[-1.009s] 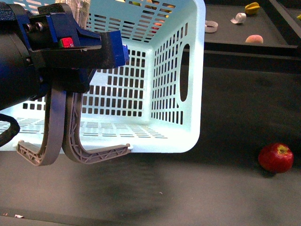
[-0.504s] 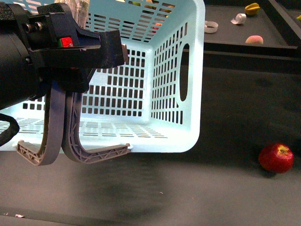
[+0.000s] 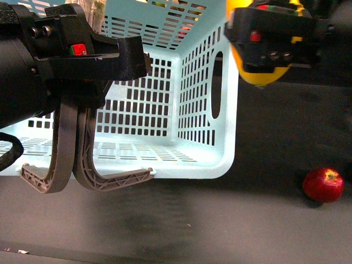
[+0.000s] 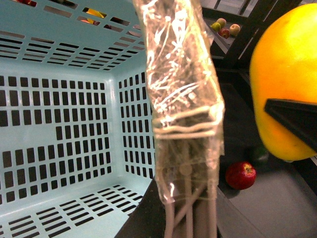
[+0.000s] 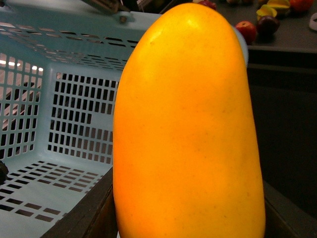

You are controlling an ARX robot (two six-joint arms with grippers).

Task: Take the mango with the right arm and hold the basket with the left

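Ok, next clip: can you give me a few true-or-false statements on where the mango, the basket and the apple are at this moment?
1. The smooth yellow oval mango is held in the right gripper, up off the dark table. True.
2. The mango lies on the floor of the light-blue slotted plastic basket. False: it is in the air, in the gripper, by the basket's right wall.
3. The round red apple is inside the basket. False: it lies on the table, to the right of the basket and apart from it.
4. The left gripper holds the basket. True.
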